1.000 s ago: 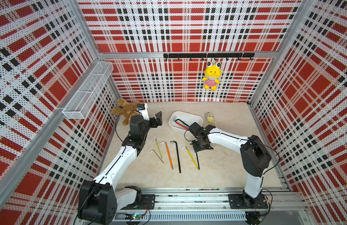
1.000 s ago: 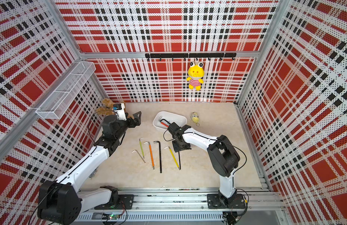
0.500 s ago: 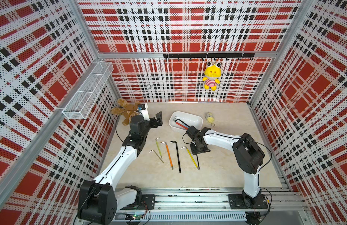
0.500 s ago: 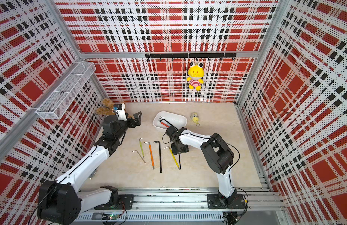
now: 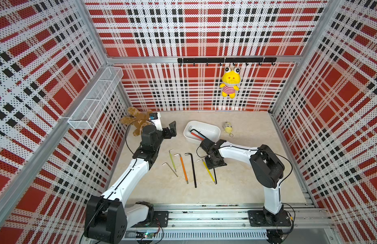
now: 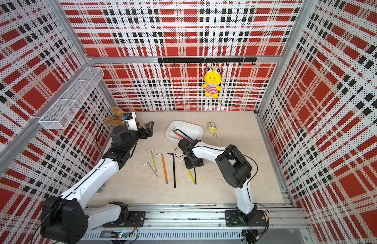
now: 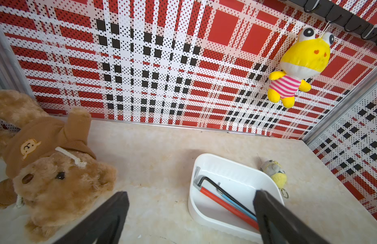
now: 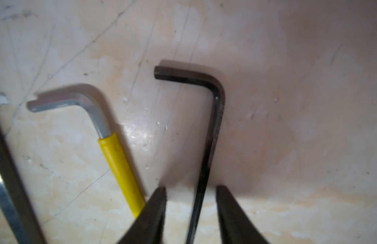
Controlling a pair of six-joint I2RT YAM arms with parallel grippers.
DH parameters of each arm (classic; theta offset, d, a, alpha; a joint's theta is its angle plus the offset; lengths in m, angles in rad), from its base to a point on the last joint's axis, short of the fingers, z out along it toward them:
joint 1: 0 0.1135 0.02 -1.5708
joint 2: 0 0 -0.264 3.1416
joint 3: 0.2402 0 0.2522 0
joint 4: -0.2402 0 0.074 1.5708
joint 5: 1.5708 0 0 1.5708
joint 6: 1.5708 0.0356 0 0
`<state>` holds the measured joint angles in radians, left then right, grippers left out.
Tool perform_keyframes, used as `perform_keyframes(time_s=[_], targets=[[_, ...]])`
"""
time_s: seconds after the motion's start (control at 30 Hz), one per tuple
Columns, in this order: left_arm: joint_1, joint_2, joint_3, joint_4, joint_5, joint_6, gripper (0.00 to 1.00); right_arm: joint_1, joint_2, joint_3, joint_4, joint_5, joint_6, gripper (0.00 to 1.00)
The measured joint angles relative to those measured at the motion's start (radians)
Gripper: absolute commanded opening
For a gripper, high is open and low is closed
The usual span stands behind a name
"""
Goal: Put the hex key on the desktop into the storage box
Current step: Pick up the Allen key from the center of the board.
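Note:
Several hex keys lie in a row on the cream desktop (image 5: 246, 179). My right gripper (image 8: 190, 190) points down at the row's right end, open, with its jaws on either side of a thin black hex key (image 8: 213, 135) and a gap on each side. A yellow-sleeved hex key (image 8: 120, 164) lies just beside it. In both top views the right gripper (image 5: 215, 163) (image 6: 193, 164) hides that key's upper part. The white storage box (image 5: 208, 128) (image 7: 236, 179) holds red, blue and black hex keys. My left gripper (image 5: 172, 130) (image 7: 189, 193) hangs open and empty left of the box.
A brown teddy bear (image 5: 136, 123) lies at the back left, behind the left arm. A small yellow plush keychain (image 5: 227, 127) sits right of the box. A yellow frog toy (image 5: 230, 84) hangs on the back wall, and a wire-mesh basket (image 5: 96, 99) is on the left wall.
My right arm's elbow has swung left, and its gripper has come slightly forward and down over the thin black hex key. The left arm has not moved.

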<state>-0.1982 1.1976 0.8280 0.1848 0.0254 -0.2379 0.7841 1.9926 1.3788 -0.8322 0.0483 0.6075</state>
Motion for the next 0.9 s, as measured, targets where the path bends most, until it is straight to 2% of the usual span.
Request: perform_keyframes(time_s=[0.37, 0.9], targets=[[0.000, 0.000, 0.000, 0.000, -0.001, 0.000, 0.99, 0.001, 0.000, -0.001, 0.000, 0.003, 0.034, 0.00], [-0.001, -0.011, 0.000, -0.002, -0.014, 0.001, 0.99, 0.005, 0.003, 0.032, -0.051, 0.036, 0.018, 0.00]])
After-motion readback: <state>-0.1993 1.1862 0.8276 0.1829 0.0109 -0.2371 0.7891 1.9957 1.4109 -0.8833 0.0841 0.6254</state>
